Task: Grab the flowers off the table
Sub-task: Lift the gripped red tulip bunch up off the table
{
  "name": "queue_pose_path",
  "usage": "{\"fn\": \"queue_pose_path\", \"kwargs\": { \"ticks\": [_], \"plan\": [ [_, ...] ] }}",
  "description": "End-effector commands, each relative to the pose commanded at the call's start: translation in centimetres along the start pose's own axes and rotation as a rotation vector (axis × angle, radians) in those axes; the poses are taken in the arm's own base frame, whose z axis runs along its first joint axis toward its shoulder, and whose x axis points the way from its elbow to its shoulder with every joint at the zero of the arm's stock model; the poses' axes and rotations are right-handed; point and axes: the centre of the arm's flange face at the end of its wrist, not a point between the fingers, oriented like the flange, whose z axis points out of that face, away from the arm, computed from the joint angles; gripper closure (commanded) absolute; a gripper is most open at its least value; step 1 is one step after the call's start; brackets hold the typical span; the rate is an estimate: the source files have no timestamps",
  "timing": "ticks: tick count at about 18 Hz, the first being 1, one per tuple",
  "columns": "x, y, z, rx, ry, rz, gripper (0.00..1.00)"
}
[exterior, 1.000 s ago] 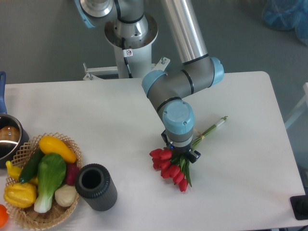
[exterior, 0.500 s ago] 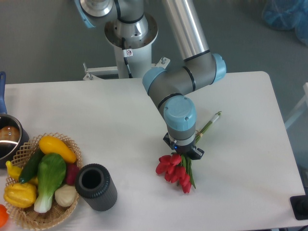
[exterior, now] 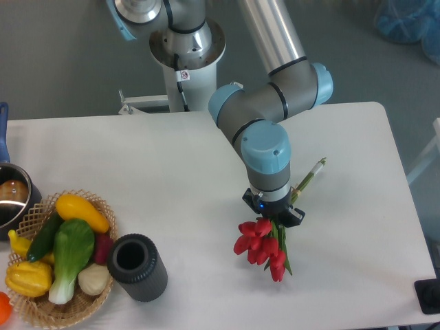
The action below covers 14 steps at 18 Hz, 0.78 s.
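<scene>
White table (exterior: 172, 179) is filling my view; my gripper (exterior: 274, 214) is clamping the flowers (exterior: 262, 248) by their stems, toward the right edge.

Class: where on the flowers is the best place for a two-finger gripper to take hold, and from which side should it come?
Grip the flowers at the tied stems just behind the red heads, coming from above with the fingers across the stems. There the bunch looks narrowest and firmest; the heads are bulky and soft. The gripper sits over that spot now.
</scene>
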Motion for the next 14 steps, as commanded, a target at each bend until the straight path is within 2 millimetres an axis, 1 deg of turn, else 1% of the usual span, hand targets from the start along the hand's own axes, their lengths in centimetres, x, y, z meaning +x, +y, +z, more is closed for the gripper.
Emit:
{"fn": "queue_pose_path", "kwargs": {
  "ticks": [3,6,11,14],
  "plan": [
    [0.05,-0.28,-0.24,0.002,-0.005,0.015,1.0],
    [-0.08,-0.09,-0.29,0.0,-0.006,0.013,1.0],
    [0.13,-0.2,0.21,-0.009,-0.001,0.016,1.0],
    [0.05,-0.1,0.12,-0.01,-0.003,0.014,1.0]
  ]
}}
